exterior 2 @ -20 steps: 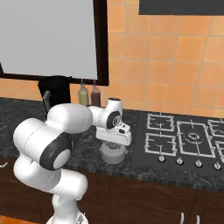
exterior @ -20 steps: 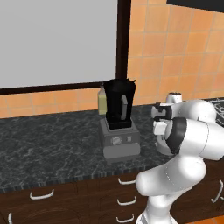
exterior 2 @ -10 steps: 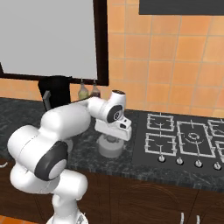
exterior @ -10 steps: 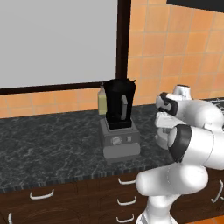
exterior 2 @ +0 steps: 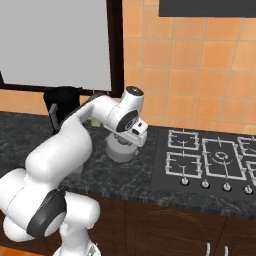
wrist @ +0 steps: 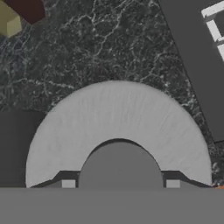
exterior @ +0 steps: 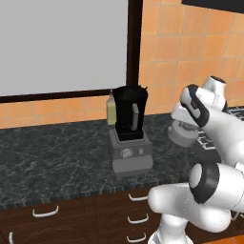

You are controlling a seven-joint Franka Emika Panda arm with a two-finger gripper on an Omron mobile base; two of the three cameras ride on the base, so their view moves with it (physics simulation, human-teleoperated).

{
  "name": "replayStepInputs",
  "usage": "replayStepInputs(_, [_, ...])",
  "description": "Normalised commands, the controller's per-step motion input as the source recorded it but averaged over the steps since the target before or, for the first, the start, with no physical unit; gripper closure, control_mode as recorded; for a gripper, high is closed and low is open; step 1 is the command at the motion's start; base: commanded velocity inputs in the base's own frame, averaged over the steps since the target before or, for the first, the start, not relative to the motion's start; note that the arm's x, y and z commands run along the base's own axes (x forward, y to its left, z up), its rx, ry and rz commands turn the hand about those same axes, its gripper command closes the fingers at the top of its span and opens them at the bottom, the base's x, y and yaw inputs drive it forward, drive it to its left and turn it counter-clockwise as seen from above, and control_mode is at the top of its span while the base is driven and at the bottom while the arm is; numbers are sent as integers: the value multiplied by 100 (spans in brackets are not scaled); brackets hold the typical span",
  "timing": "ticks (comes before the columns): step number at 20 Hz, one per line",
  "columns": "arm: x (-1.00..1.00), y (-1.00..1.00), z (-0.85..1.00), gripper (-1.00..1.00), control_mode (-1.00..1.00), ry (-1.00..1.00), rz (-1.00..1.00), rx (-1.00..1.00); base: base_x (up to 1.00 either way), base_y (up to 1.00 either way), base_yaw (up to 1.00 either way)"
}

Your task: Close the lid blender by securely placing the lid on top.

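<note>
Left base view has the blender (exterior: 129, 128) on the bench (exterior: 57, 162), jar mouth uncovered, with a pale bottle (exterior: 111, 108) tucked behind it at 10 o'clock. Over at 3 o'clock, the lid (exterior: 183, 134) hangs under the jaws (exterior: 187, 125). Hand view adds the knob sitting between both fingertips (wrist: 68, 183), clamped on it; cooktop (wrist: 199, 61) at 2 o'clock.

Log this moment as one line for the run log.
phase: lifting lid | gripper: above counter, clamped on lid's knob | lid: hanging under jaws, right of blender | blender: no lid on
</note>
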Motion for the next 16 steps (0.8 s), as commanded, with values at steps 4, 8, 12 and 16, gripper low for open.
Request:
replayStepInputs(4, [0,31,100,100,-100,-37,-20,2,0,0,0])
replayStepInputs(8, [0,34,100,100,-100,-35,-22,0,0,0,0])
replayStepInputs(12, [45,66,100,100,-100,-16,-14,0,0,0,0])
replayStepInputs(16, [47,53,100,100,-100,-16,-13,0,0,0,0])
